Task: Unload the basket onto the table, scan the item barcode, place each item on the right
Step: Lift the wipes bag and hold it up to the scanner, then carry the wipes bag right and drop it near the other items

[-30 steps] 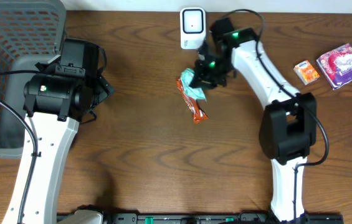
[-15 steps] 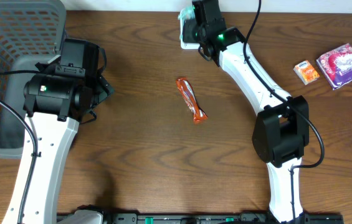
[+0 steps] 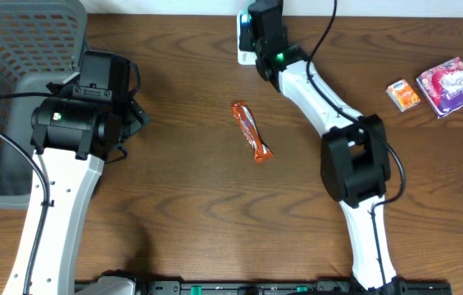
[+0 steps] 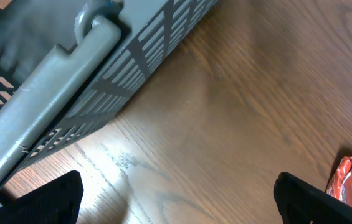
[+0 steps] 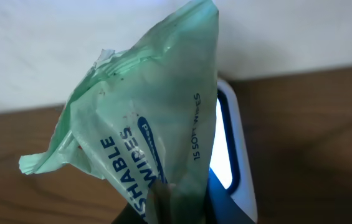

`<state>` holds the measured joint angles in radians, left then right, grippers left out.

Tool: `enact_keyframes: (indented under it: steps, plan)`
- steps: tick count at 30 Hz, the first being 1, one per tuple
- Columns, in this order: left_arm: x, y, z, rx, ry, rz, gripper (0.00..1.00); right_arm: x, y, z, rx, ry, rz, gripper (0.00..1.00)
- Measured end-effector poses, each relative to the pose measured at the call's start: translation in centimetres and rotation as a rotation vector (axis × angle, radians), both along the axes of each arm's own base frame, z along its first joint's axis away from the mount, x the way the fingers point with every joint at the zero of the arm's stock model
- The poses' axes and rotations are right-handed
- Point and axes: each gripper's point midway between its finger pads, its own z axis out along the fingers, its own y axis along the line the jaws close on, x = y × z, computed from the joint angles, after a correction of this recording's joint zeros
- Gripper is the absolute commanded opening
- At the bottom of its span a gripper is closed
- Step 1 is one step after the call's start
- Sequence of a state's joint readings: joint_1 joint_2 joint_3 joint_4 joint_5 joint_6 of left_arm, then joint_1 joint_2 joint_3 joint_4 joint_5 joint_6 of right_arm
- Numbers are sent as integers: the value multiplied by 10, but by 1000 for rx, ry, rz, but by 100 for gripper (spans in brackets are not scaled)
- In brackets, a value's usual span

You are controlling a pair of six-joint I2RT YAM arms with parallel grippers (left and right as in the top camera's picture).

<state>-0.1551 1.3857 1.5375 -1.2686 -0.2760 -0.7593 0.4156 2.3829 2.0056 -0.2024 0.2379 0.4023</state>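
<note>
- Wipes pack (image 5: 144,118) open to a missed read: crumpled and bunched, no barcode to be seen on the face toward the wrist camera, so cannot tell if turned toward the lit window of the scanner (image 5: 228,149) or away from it.
- Far left: basket (image 3: 47,12), with left gripper (image 4: 182,208) just beside it, jaws spread wide and nothing between them. Little hazard here, short of a swing into the basket wall.
- Middle of the table (image 3: 174,213): orange snack bar (image 3: 251,131) lying loose. Could be knocked or pinned by a careless drop of the right arm on the way back from the scanner.
- Just right of that, at the far edge: right gripper (image 5: 166,208) close up against the scanner. Judged likely to nudge or tip it with any further push forward, or to shade the window with its own bulk.
- Same spot: grip taken low, on thin film only. Liable to slip, droop or twist under a sharp shake, spoiling the angle to the window.
- Far right: small orange packet (image 3: 403,94) and pink packet (image 3: 451,86), well apart from both arms and out of harm.
- Pack against the jaws: pinched by its lower end between the right fingers, pressed nearly together on the film. Fans up and out beyond the fingertips, just left of the scanner window and partly across it in the wrist view. Well apart from the left jaws.
</note>
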Motion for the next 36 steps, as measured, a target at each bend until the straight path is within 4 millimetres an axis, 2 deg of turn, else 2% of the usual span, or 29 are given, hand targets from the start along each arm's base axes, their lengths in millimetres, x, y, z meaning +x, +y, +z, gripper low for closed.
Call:
enact_keyframes:
  steps: [2,4,8,14,16,19,20,21,22,24,25,27,30,33,36]
  plan:
    - [0,0,0,0,0,0,98,0,-6,-7,-9,21,-8,1]
    - [0,0,0,0,0,0,98,1,-16,-7,-15,27,-25,1]
    - [0,0,0,0,0,0,98,-8,-60,-8,-77,112,-108,1]
    - [0,0,0,0,0,0,98,-30,-180,16,-309,228,-270,1]
    - [0,0,0,0,0,0,98,-43,-219,17,-407,296,-280,1]
    - [0,0,0,0,0,0,98,-62,-271,7,-521,420,-277,1]
    - [0,0,0,0,0,0,98,-67,-285,2,-540,452,-281,6]
    - [0,0,0,0,0,0,98,-72,-299,-2,-555,480,-287,22]
    - [0,0,0,0,0,0,98,-76,-313,-6,-562,501,-297,41]
    - [0,0,0,0,0,0,98,-82,-335,-10,-565,528,-319,86]
    - [0,0,0,0,0,0,98,-85,-342,-12,-561,538,-332,95]
    - [0,0,0,0,0,0,98,-92,-358,-16,-554,564,-357,99]
    - [0,0,0,0,0,0,98,-103,-374,-20,-546,602,-381,99]
    - [0,0,0,0,0,0,98,-107,-373,-22,-543,619,-380,99]
    - [0,0,0,0,0,0,98,-109,-364,-23,-532,630,-371,99]
